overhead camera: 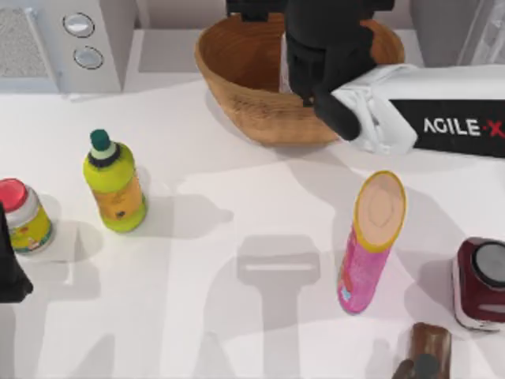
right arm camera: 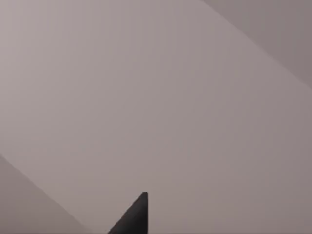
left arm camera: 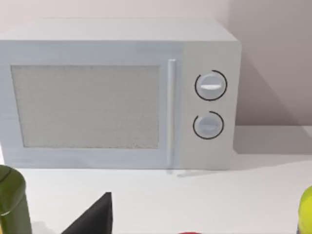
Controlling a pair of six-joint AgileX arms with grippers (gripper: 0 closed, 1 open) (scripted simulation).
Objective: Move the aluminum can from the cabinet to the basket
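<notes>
The right arm's tool [overhead camera: 319, 39] sits highest, over the basket [overhead camera: 237, 79] at the back of the table [overhead camera: 237, 205]; I cannot tell whether it is open or closed. A pale sliver at its left edge may be the aluminum can (too hidden to be sure), so the can is probably above the basket, away from the cabinet [overhead camera: 442, 20] at the back right. To do the drop well, I would centre over the bowl, come low inside the rim, then let go. The left tool [overhead camera: 8, 272] is parked at the left edge. Counted: one basket, one microwave [left arm camera: 117, 97], two green bottles [overhead camera: 116, 185], one red-lidded jar [overhead camera: 24, 217], one pink tube [overhead camera: 367, 249]
</notes>
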